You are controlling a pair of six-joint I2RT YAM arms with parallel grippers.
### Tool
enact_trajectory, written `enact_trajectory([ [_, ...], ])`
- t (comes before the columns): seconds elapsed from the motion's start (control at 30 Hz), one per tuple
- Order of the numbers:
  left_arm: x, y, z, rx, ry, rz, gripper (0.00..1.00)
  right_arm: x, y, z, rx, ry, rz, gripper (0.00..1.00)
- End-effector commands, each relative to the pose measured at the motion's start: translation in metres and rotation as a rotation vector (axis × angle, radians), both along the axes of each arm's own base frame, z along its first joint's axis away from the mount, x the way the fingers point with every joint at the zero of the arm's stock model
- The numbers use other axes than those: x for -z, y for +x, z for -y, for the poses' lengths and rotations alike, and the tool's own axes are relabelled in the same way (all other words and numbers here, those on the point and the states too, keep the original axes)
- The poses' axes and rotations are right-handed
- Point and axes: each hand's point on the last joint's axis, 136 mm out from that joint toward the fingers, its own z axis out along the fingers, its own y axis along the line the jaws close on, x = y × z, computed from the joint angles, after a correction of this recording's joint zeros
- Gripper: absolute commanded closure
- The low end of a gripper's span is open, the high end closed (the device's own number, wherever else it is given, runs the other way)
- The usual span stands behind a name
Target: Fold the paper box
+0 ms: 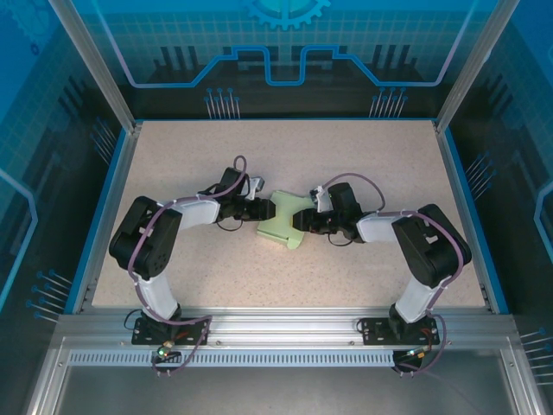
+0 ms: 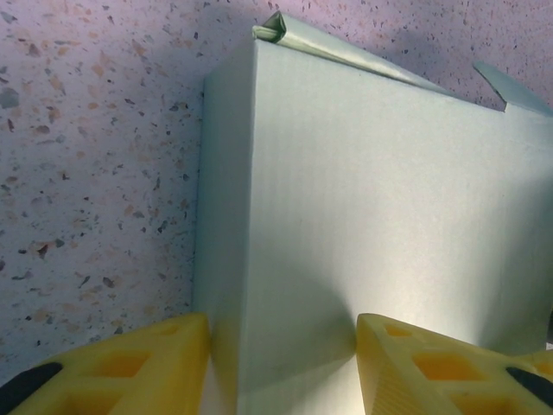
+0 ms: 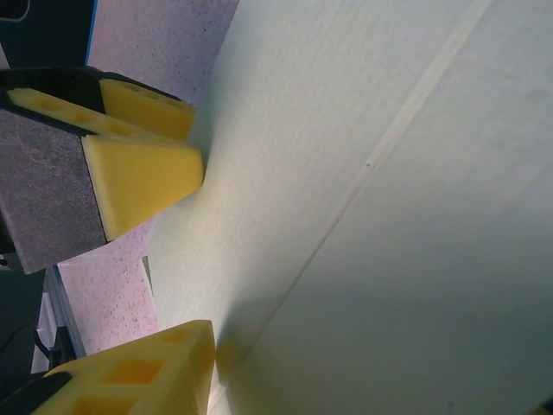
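The pale mint-green paper box lies mid-table between my two grippers. My left gripper is at its left end. In the left wrist view the box has a side wall and a broad face, and my left gripper stands open astride that corner edge, one yellow finger against the side wall. My right gripper is at the box's right end. Its lower finger lies along a creased panel; the card hides the other finger. The left gripper's fingertips touch the panel's far edge.
The speckled beige tabletop is bordered by a blue rim and metal frame posts. An aluminium rail carries both arm bases along the near edge. A folded flap tip sticks up at the box's far corner.
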Motion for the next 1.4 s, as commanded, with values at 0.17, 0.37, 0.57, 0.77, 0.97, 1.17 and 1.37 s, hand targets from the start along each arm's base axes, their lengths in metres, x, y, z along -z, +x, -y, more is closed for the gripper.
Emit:
enact_trajectory([
  [0.17, 0.022, -0.006, -0.005, 0.011, 0.059, -0.058, 0.53, -0.014, -0.007, 0.015, -0.010, -0.034, 0.037, 0.48],
  [0.37, 0.023, -0.006, -0.005, 0.010, 0.057, -0.060, 0.54, 0.004, -0.010, 0.024, 0.008, -0.091, -0.003, 0.49],
  [0.57, 0.021, -0.007, -0.002, 0.013, 0.042, -0.063, 0.56, 0.009, -0.005, 0.010, -0.010, -0.016, -0.014, 0.50],
  [0.77, 0.017, -0.009, 0.000, 0.011, 0.021, -0.064, 0.59, 0.006, 0.001, -0.003, -0.037, 0.034, -0.009, 0.53],
  [0.97, 0.013, -0.011, 0.004, 0.019, -0.010, -0.070, 0.61, -0.006, 0.005, -0.010, -0.046, 0.086, 0.018, 0.56],
  [1.17, 0.007, -0.013, 0.013, 0.030, -0.067, -0.078, 0.62, -0.025, 0.007, -0.012, -0.052, 0.123, 0.056, 0.59],
  [1.37, 0.004, -0.019, 0.025, 0.061, -0.088, -0.079, 0.61, -0.048, 0.002, -0.006, -0.041, 0.115, 0.109, 0.60],
])
